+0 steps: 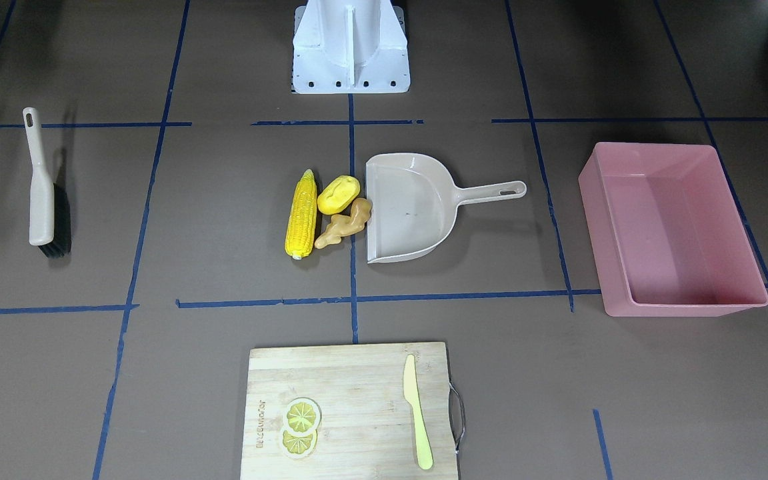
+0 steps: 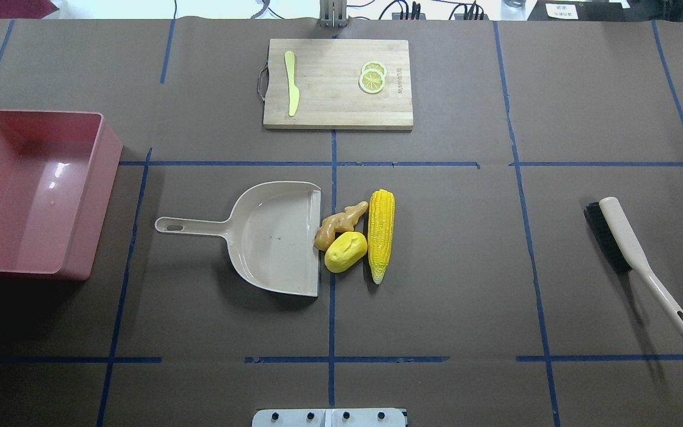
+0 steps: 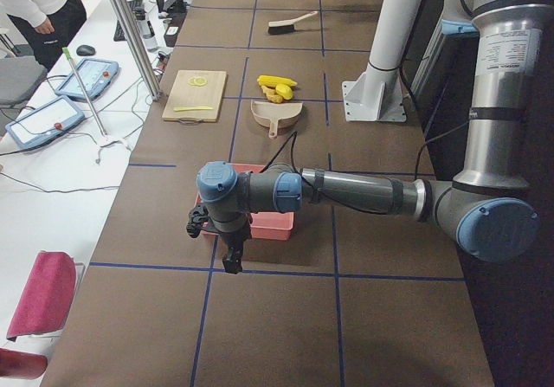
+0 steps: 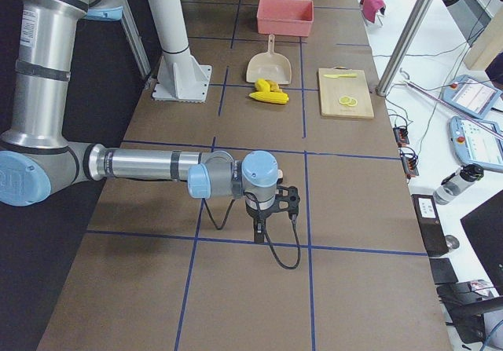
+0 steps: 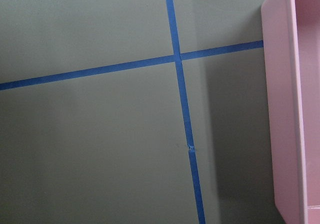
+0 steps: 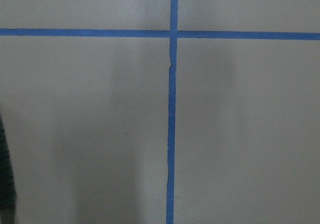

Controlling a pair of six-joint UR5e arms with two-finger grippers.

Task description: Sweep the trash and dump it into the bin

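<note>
The trash lies together mid-table: a yellow corn cob (image 1: pixel 301 215), a yellow potato-like lump (image 1: pixel 338 194) and a tan ginger root (image 1: pixel 345 225), right at the open mouth of a beige dustpan (image 1: pixel 411 207). The pink bin (image 1: pixel 677 247) stands empty at the table's left end, beyond the dustpan's handle. My left gripper (image 3: pixel 232 261) hangs over the table just outside the bin (image 3: pixel 275 225); its wrist view shows the bin's wall (image 5: pixel 287 114). My right gripper (image 4: pixel 259 229) hangs over the table's other end. Both grippers are open.
A beige brush with black bristles (image 1: pixel 43 187) lies at the table's right end. A wooden cutting board (image 1: pixel 351 413) at the far edge carries a pale knife (image 1: pixel 417 412) and lemon slices (image 1: pixel 301 427). The robot's white base (image 1: pixel 351 47) is at the near edge. Blue tape lines cross the brown table.
</note>
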